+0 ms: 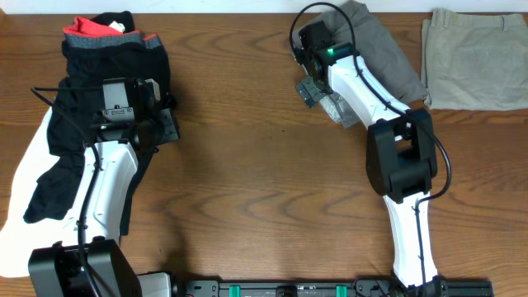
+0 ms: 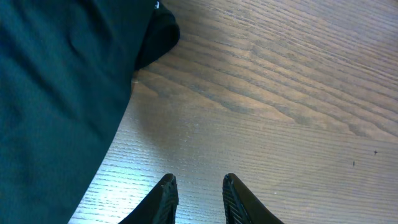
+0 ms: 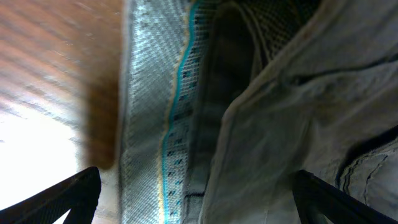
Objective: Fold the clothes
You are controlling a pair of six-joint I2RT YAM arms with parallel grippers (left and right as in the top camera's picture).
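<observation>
Mid-grey shorts (image 1: 384, 58) lie bunched at the back of the table. My right gripper (image 1: 312, 87) hangs over their near end, jaws wide open. In the right wrist view the grey cloth (image 3: 280, 112) and its woven waistband with a teal stripe (image 3: 155, 124) fill the space under my right gripper (image 3: 196, 177), and nothing is pinched. Black clothes (image 1: 74, 107) lie at the left, one with a red-and-grey band (image 1: 103, 33). My left gripper (image 2: 198, 180) stands over bare wood beside the black cloth (image 2: 56, 93), fingers a little apart and empty.
Beige shorts (image 1: 474, 58) lie flat at the back right corner. A white cloth or sheet (image 1: 25, 190) lies under the black pieces at the left edge. The brown wooden table (image 1: 256, 165) shows between the two arms.
</observation>
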